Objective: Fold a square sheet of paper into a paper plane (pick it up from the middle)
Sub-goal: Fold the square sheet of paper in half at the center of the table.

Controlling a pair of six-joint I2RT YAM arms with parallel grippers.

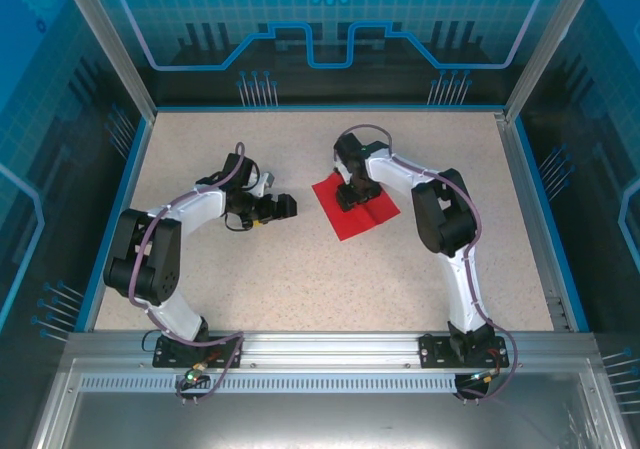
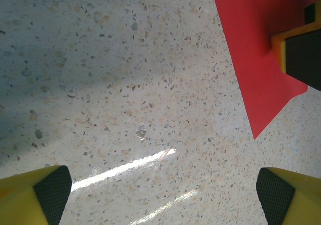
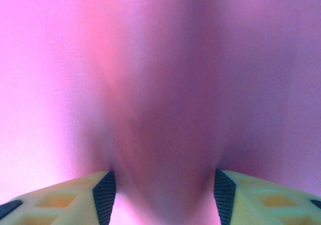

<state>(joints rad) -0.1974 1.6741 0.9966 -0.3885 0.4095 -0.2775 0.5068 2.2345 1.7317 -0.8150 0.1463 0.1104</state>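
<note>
Starting on the left, I am seeing the left gripper (image 1: 283, 208) hanging low over the bare table (image 1: 250, 279). Its arm is folded at the elbow and reaching toward the right, with the fingers spread wide and holding nothing. The paper (image 1: 362, 219) is lying just to its right, near the middle of the table, flat and turned askew so that one corner is pointing near. In the left wrist view that corner is coming close to the gripper's right finger (image 2: 283, 197) without touching it. The right gripper (image 1: 351, 195) is the nearer tool, pointing straight down on the middle of the sheet, its forearm reaching in from the near right with the elbow raised. In its own wrist view the fingers (image 3: 103, 195) are standing partly apart, with blurred red paper close against the lens and seeming to hump up between them. Whether they are pinching it I cannot tell. I am judging that the coming pinch depends on the right gripper sitting dead centre, with the left arm waiting on the left side.
</note>
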